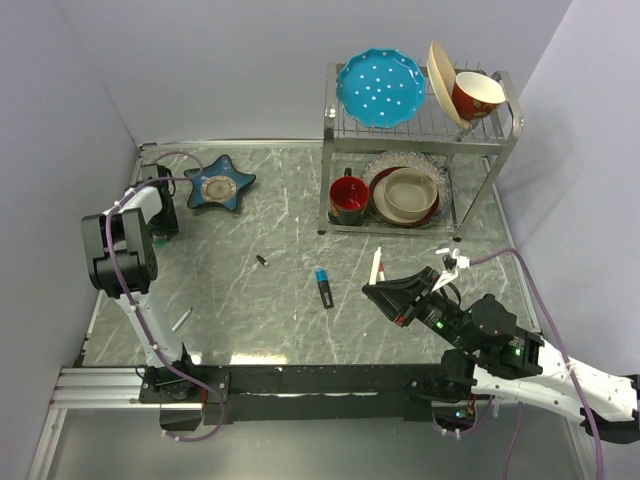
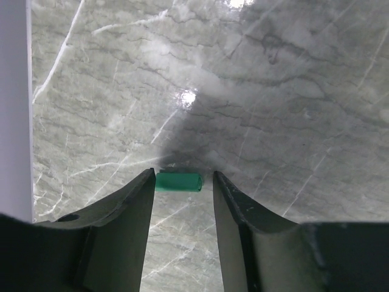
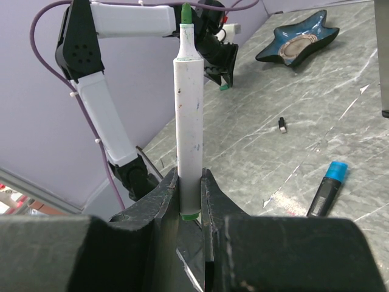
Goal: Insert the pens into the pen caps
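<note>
Grey marbled tabletop; only the black marker looks capped. Right gripper pinches a white green-tipped pen upright; left gripper, jaws spread, flanks a short teal cap at lower centre.

cap between left jaws, pen in right jaws (marker on table)

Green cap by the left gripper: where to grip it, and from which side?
Grip the green cap across its round sides, from above. It lies flat with its long axis finger to finger of the left gripper, so closing now would pinch its ends; a quarter wrist turn likely keeps both ends free.
</note>
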Action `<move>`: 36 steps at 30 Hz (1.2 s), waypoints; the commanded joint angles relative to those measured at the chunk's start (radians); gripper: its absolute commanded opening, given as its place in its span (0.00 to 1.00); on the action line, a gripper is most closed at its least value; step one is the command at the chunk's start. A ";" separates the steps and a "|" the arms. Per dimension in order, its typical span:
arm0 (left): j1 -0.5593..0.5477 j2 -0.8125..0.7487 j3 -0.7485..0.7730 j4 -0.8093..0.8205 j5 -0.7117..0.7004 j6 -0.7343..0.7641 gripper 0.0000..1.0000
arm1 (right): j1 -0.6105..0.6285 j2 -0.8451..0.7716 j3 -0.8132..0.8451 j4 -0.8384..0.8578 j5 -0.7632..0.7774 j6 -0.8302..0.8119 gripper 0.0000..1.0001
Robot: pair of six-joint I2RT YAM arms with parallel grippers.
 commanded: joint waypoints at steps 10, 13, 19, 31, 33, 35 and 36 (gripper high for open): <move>-0.025 -0.023 -0.110 -0.039 0.035 -0.018 0.48 | -0.004 -0.022 0.015 0.026 -0.012 0.018 0.00; -0.028 -0.046 -0.144 -0.032 0.058 -0.012 0.48 | -0.006 -0.038 0.008 0.035 -0.019 0.024 0.00; -0.029 -0.062 -0.161 -0.042 0.124 -0.023 0.45 | -0.004 -0.056 0.018 0.006 -0.016 0.034 0.00; -0.014 -0.023 -0.140 -0.021 0.060 -0.058 0.42 | -0.006 -0.091 0.009 -0.026 -0.029 0.057 0.00; -0.005 -0.004 -0.129 -0.027 0.049 -0.075 0.38 | -0.004 -0.100 0.003 -0.026 -0.024 0.057 0.00; 0.004 0.009 -0.123 -0.028 0.038 -0.090 0.38 | -0.004 -0.104 0.002 -0.028 -0.022 0.054 0.00; 0.006 0.012 -0.124 -0.025 0.035 -0.102 0.39 | -0.004 -0.100 0.005 -0.029 -0.021 0.051 0.00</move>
